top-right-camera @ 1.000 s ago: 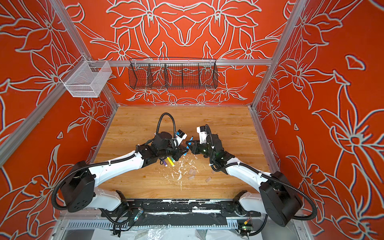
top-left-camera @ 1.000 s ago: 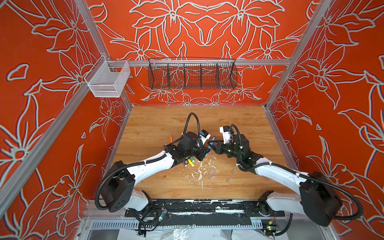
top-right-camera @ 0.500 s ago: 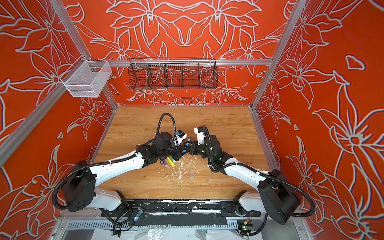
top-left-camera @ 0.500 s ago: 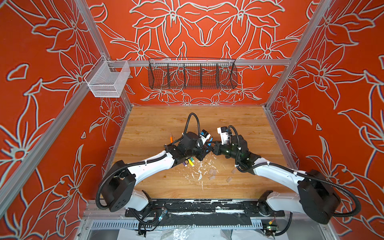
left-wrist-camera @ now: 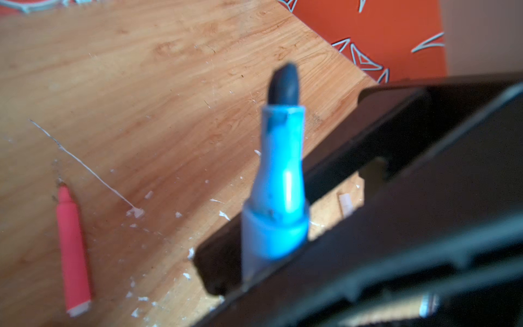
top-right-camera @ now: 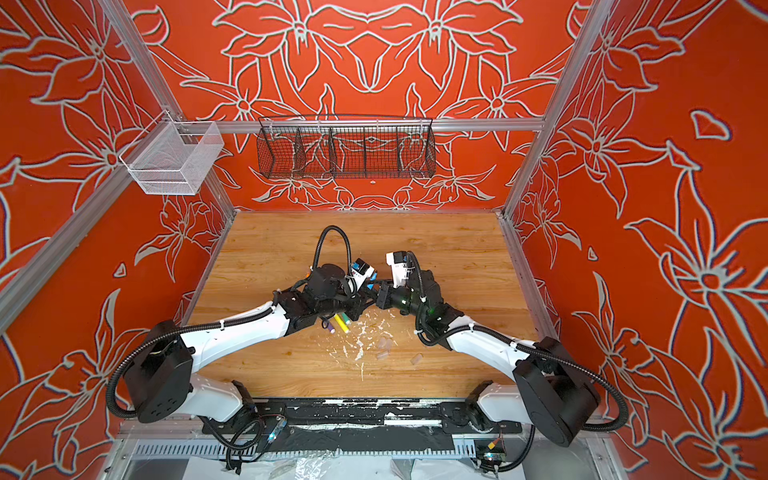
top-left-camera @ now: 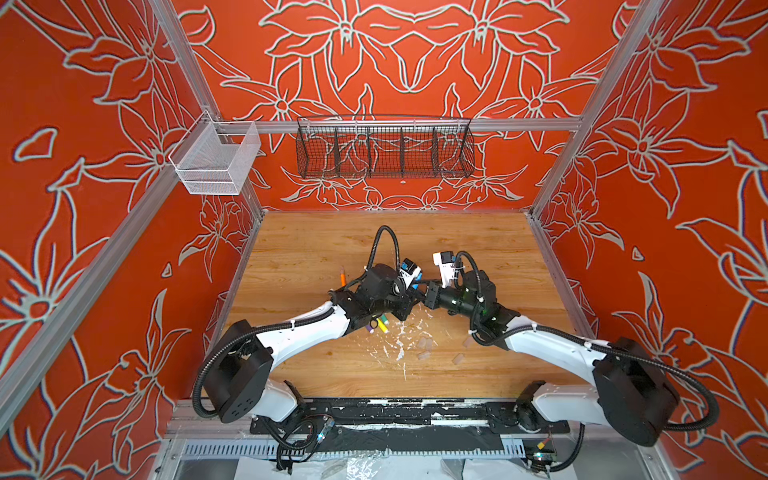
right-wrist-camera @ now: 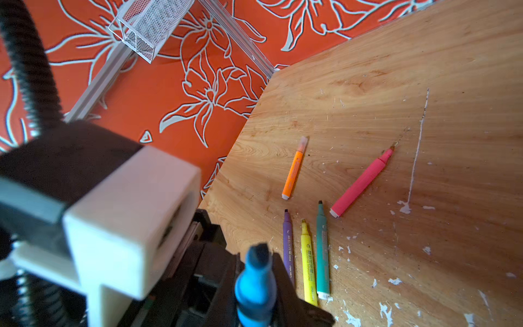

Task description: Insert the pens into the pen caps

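Because it already wears a clear cap (right-wrist-camera: 302, 142), the orange pen (right-wrist-camera: 293, 172) lies set aside on the surface (top-left-camera: 311, 249), out beyond the left pincer (top-left-camera: 413, 293). Nearer, under that pincer's arm, the purple pen (right-wrist-camera: 288, 246), yellow pen (right-wrist-camera: 308, 266), green pen (right-wrist-camera: 322, 249) and pink pen (right-wrist-camera: 360, 184) lie bare-tipped, not yet capped. The left pincer is closed up, seemingly about the blue pen (left-wrist-camera: 278, 181), though the blur leaves that hold uncertain. Meeting it nose to nose, the right pincer (top-left-camera: 429, 298) is clamped on the same pen. Its dark tip stands free of both, I judge so that a cap can slide on. The loose caps (top-left-camera: 424, 345) lie near the right pincer, beside its arm, handy for it to fetch.
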Controlling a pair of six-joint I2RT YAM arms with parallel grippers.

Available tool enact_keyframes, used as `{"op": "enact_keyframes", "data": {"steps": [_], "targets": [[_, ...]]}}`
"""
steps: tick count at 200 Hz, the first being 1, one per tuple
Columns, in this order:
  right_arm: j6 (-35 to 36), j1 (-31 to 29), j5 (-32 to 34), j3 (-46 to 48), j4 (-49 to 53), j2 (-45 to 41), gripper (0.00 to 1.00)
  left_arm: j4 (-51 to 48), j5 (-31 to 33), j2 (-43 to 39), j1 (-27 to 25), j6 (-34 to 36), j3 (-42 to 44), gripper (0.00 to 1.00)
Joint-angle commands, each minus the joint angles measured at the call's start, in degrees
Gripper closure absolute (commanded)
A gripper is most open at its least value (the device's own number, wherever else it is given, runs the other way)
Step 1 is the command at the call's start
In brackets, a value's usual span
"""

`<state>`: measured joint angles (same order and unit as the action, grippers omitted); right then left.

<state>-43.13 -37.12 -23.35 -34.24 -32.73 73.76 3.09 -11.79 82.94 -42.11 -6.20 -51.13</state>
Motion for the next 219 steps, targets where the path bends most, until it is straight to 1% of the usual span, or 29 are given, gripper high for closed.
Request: {"op": "enact_keyframes", "data": {"steps": [1, 3, 6, 17, 34, 44, 66, 86, 123, 152, 161, 183, 199, 219], "targets": [[-1.0, -0.3, -0.5, 0.6, -1.5, -0.1, 1.0, 1.9, 0.2, -0.9, 0.0, 0.0, 0.9, 1.0], [-0.9, -0.3, -0.3, 0.6, -1.3, -0.2, 1.0, 2.0, 0.1, -1.0, 0.1, -0.1, 1.0, 1.0], [-0.7, -0.3, 0.0, 0.5, -0.9, -0.3, 0.94, 2.2, 0.0, -1.0, 0.2, -0.1, 1.1, 1.0], [-0.3, -0.3, 1.3, 0.5, 0.6, -1.0, 0.81, 2.7, -0.9, -1.1, 0.4, -0.5, 1.3, 1.0], [0.7, -0.3, 4.0, 0.8, 3.2, -2.6, 0.65, 2.9, -1.6, -1.4, 0.8, -0.6, 1.6, 1.0], [1.3, -0.2, 5.9, 1.0, 4.6, -3.7, 0.59, 3.6, -1.8, -1.8, 1.0, -0.7, 2.2, 1.0], [1.9, 0.0, 10.1, 2.2, 7.3, -7.0, 0.52, 6.6, -1.6, -3.1, 1.2, -0.6, 4.4, 1.0], [2.2, 0.4, 13.1, 3.6, 8.4, -10.4, 0.5, 7.6, -1.1, -4.3, 1.2, -0.3, 5.6, 1.0], [3.6, 0.6, 22.1, 3.8, 16.6, -15.8, 0.48, 10.0, -0.7, -6.6, 1.2, -0.3, 8.1, 1.0], [2.3, 0.5, 35.6, 0.1, 32.0, -18.5, 0.47, 12.4, 1.1, -9.6, 1.2, -0.2, 10.9, 1.0], [2.0, 0.6, 38.6, -1.5, 36.1, -18.9, 0.48, 13.3, 1.3, -10.8, 1.3, 0.1, 11.9, 1.0], [3.4, 0.2, 42.2, -6.1, 43.4, -18.3, 0.5, 13.5, 4.3, -13.7, 1.2, -0.2, 13.5, 1.0], [3.7, -1.0, 45.3, -11.9, 52.7, -16.2, 0.5, 13.6, 6.6, -15.6, 1.2, -0.1, 14.6, 1.0], [2.5, -3.1, 45.4, -17.5, 64.6, -13.8, 0.5, 12.3, 10.2, -17.3, 1.2, 0.0, 15.1, 1.0]]}}
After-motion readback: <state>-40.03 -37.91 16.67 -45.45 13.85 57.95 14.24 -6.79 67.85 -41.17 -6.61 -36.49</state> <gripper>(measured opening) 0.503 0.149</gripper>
